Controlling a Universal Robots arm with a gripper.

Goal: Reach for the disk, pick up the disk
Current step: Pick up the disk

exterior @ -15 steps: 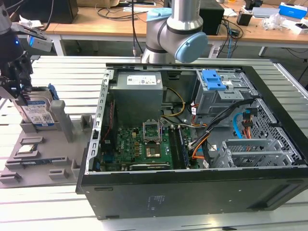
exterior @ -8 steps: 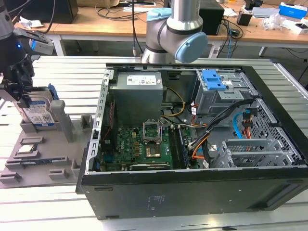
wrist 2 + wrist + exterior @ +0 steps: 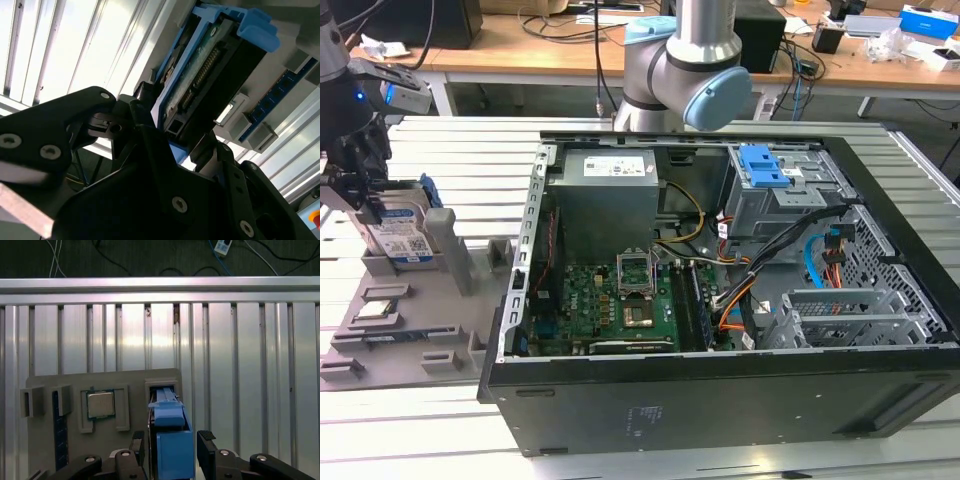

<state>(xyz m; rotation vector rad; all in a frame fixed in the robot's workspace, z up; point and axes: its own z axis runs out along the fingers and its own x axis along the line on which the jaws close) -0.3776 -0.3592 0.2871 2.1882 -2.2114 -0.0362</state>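
Robotics lab: opened computer case [image 3: 720, 400] on slatted aluminium bench [image 3: 420, 440]

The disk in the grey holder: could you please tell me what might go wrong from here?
The gripper is open astride the disk; its fingers face the blue bracket, which might flex or slip. The disk sits in a slot of the grey holder, so a tilted lift could jam it and jolt the chip.

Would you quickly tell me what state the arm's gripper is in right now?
Gripper: open, straddling the upright flat silver-grey disk in its bright blue plastic bracket, not clamped on it.
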